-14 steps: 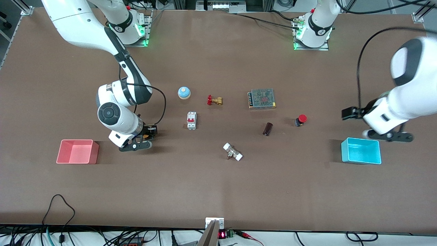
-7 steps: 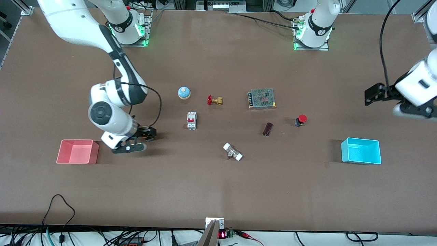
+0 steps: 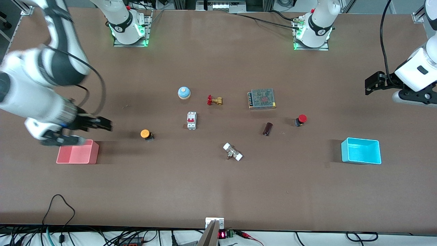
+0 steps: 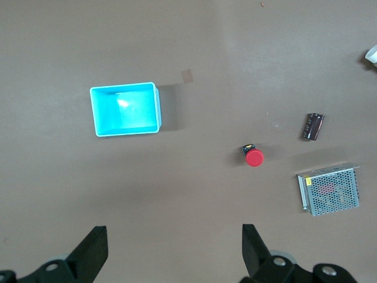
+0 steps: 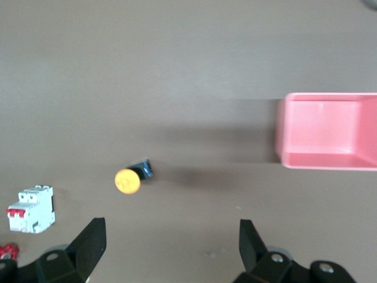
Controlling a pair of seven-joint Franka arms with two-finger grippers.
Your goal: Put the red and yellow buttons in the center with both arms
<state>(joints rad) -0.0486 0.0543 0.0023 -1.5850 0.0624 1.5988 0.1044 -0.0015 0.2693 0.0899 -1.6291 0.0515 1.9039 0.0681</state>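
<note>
The yellow button (image 3: 145, 134) lies alone on the brown tabletop between the pink bin and the white breaker; it also shows in the right wrist view (image 5: 129, 178). The red button (image 3: 301, 119) rests on the table beside a dark cylinder, and shows in the left wrist view (image 4: 253, 157). My right gripper (image 3: 58, 139) is open and empty, high beside the pink bin; its own view (image 5: 171, 233) shows bare table between the jaws. My left gripper (image 3: 413, 98) is open and empty, high over bare table at the left arm's end, as its own view (image 4: 175, 236) shows.
The pink bin (image 3: 78, 152) and the cyan bin (image 3: 361, 151) stand at the two ends. In the middle are a blue dome bell (image 3: 184, 92), a brass valve (image 3: 214, 100), a white breaker (image 3: 191, 120), a mesh power supply (image 3: 262, 98), a dark cylinder (image 3: 267, 128) and a white-capped fitting (image 3: 233, 152).
My right gripper has lifted off the yellow button, left it on the table and swung toward the pink bin. My left gripper rose from the cyan bin and drew back.
</note>
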